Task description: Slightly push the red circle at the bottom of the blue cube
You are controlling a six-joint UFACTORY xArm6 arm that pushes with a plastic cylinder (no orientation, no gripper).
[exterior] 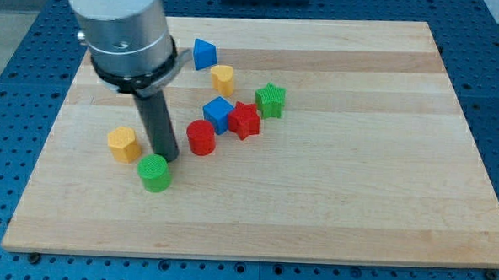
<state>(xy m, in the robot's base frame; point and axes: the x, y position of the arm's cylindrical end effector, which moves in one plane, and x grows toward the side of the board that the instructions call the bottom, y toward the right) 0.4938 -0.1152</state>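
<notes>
Wooden board point(358, 162), pale, lying on a blue perforated bench point(7, 79); eight small blocks, all in the left half of the frame. Red circle point(201, 138): left of centre, just below and left of the blue cube point(218, 114), the two very near or touching. Red star: pressed against the blue cube's right side. Green star point(271, 99): just up and right of that red block. Yellow block point(223, 78): above the blue cube, apart from it. Blue triangular block point(204, 54): upper left of the yellow one, close by. Second yellow block point(124, 144): far left, standing alone. Green circle point(155, 173): lower left. Arm: dark rod descending from the upper left; my tip point(166, 158) rests just above the green circle's upper right edge, left of the red circle with a small gap between. No pincer fitted, so nothing is spread, pressed or pinched.
</notes>
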